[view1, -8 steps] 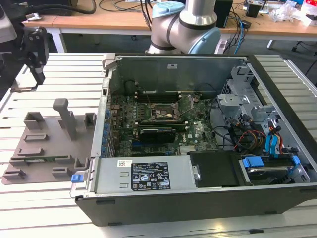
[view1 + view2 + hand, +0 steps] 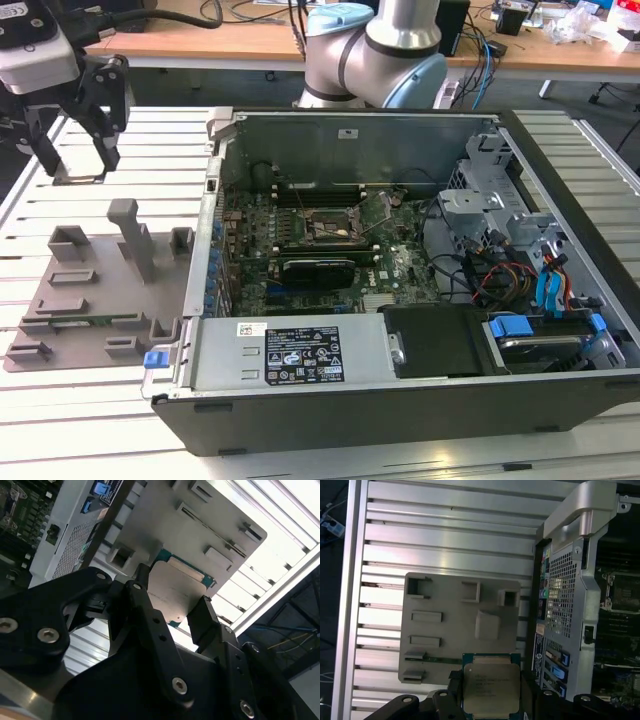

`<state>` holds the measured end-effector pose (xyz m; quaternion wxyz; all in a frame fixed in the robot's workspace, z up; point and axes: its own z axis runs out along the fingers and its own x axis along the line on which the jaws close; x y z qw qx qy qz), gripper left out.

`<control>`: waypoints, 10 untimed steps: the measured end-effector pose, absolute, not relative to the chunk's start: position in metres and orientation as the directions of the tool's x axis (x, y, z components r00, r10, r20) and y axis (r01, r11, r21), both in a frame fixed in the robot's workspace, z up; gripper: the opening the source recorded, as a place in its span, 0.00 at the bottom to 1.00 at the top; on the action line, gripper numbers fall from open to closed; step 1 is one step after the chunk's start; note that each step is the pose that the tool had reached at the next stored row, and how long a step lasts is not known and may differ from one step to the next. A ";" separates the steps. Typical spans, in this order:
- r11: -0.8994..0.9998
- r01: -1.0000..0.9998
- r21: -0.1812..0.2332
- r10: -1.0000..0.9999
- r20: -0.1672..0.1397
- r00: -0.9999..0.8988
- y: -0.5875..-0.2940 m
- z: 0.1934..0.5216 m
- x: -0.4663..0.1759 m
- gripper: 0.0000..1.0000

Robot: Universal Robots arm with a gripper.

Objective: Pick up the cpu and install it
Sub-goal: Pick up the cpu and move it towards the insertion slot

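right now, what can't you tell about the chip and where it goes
Underside of the chip: faces away in both wrist views.
Side edges of the chip: covered by the fingers of the gripper in the second wrist view.
Socket inside the case: too small in the exterior view to see its contacts.

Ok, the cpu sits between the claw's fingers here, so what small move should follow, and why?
Probably carry it toward the exterior view's right, over the case. The claw grips the cpu by two edges above the grey tray, and the motherboard socket in the open case looks empty.
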<state>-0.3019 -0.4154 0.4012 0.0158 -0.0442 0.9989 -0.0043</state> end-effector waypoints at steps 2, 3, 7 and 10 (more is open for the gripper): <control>0.996 -0.088 -0.010 -0.088 -0.031 -0.996 -0.415 0.401 -0.300 0.55; 0.996 -0.088 -0.010 -0.088 -0.031 -0.996 -0.415 0.401 -0.298 0.55; 0.996 -0.088 -0.010 -0.088 -0.031 -0.996 -0.415 0.401 -0.288 0.55; 0.996 -0.088 -0.010 -0.088 -0.031 -0.996 -0.415 0.401 -0.282 0.55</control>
